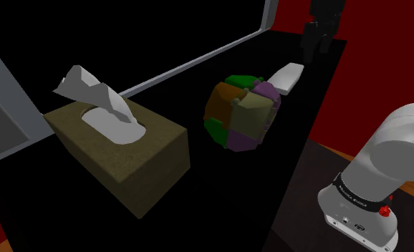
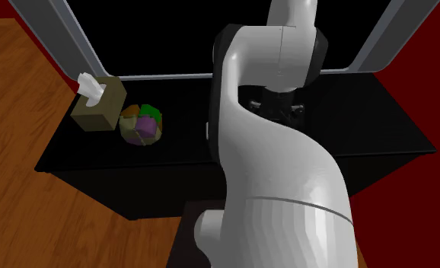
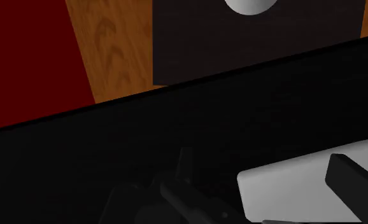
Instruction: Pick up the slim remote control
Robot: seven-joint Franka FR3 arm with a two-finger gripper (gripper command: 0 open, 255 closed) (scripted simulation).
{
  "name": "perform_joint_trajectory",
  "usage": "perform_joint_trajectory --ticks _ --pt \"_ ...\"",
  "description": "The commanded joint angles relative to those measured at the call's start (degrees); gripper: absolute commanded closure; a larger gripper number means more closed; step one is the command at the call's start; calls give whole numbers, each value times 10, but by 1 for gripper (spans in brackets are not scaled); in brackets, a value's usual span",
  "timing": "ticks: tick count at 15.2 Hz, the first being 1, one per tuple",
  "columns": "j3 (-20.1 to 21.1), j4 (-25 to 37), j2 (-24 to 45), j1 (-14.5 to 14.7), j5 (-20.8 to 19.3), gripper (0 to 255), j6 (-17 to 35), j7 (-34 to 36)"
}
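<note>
Black tabletop — bears olive tissue box, multicoloured faceted ball, slim white remote — all lying apart.

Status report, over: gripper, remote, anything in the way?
Black two-finger gripper open. Slim pale-grey flat remote lies on black table, partly between fingers, unheld. Multicoloured faceted ball close beside it.

On the bench, the remote lies just below the end effector. The ball sits near the remote, farther from the end effector. The tissue box stands beyond the ball, farthest from the end effector.
</note>
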Motion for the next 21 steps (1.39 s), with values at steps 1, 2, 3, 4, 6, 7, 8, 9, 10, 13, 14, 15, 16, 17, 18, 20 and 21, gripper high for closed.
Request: perform_joint_trajectory --ticks 1,2,3,4,6,7,8,9,10,13,14,15,16,17,18,20,21 --pt "0 0 0 0 0 0 0 0" --pt "23 -6 -10 -23 27 0 -1 89" --pt "49 -10 -20 -50 56 0 -1 176" --pt "75 -14 -27 -76 84 0 2 264" --pt "128 -15 -39 -129 140 0 14 439" --pt "156 -14 -42 -157 167 0 22 526" --pt "183 -10 -44 -185 192 0 31 613" --pt "207 -6 -45 -211 213 0 40 687" --pt "210 -15 -48 -211 215 0 46 686" --pt "214 -42 -55 -209 219 0 66 684" --pt "215 -50 -57 -208 221 0 73 684" --pt "217 -59 -59 -208 223 0 80 683" --pt "219 -67 -60 -207 224 0 86 683" --pt "220 -72 -61 -206 225 0 90 682" --pt "220 -72 -61 -206 225 0 90 682" --pt "220 -73 -61 -206 225 255 92 682" --pt "220 -74 -61 -206 226 255 92 682"
